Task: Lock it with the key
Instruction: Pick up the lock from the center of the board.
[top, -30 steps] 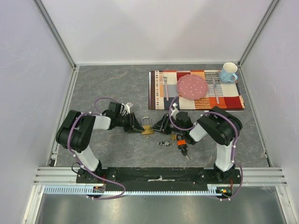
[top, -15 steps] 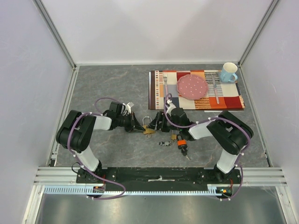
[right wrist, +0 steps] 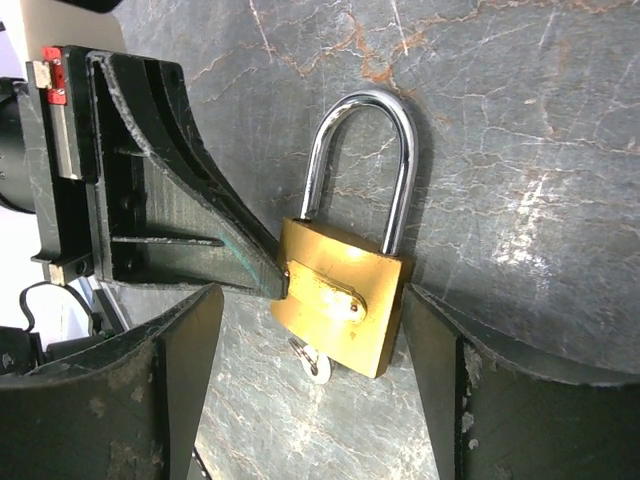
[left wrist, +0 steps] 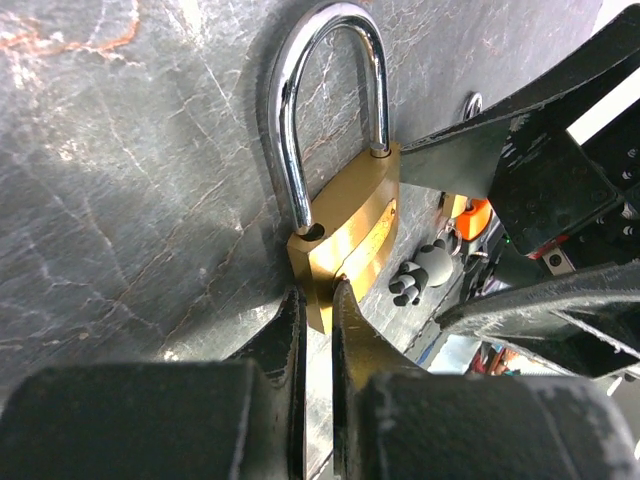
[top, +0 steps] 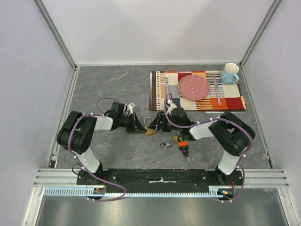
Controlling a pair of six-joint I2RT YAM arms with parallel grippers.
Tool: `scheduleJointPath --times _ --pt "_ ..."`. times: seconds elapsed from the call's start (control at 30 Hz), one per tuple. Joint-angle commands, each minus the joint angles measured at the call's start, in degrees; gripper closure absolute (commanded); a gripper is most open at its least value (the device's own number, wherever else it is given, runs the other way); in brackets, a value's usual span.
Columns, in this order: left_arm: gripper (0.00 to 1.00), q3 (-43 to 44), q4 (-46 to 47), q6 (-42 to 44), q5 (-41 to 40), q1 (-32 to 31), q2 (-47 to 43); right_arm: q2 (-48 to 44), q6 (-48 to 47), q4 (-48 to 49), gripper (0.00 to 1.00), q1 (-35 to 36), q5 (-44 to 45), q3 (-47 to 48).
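The padlock (right wrist: pixel 340 300) is pinched at one corner by the left gripper (left wrist: pixel 318 302) and straddled by the spread right gripper (right wrist: pixel 310 325), a key (right wrist: pixel 305 360) is seen at its base, and the shackle (left wrist: pixel 300 110) seems not yet latched, so locking is left.

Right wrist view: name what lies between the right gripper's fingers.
The brass padlock lies between the fingers of the open right gripper, the left gripper pinching its edge; the right wrist view shows this.
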Motion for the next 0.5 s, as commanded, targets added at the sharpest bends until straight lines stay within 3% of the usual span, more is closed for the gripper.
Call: scheduleJointPath --times 0.0,0.13,0.23,0.33,0.47 --pt "0.94 0.18 -3.73 3.36 -6.97 -1.36 -1.29 5.09 -0.13 -6.66 0.2 -1.22 -0.1 -4.27" --pt "0.94 0.8 -3.64 3.01 -6.71 -1.28 0.19 13.15 8.48 15.71 0.25 -2.8 -12.22 -7.79" --pt "0.94 0.71 -3.02 2.92 -6.53 -1.28 1.43 17.38 12.71 23.47 0.3 -2.89 -14.0 -8.49" --pt "0.95 0.63 -3.02 2.74 -6.53 -1.28 2.31 18.63 13.94 26.23 0.33 -2.81 -15.4 -8.76" --pt "0.91 0.54 -3.37 2.65 -7.49 -1.1 1.17 16.61 12.37 22.64 0.35 -2.89 -15.58 -8.76"
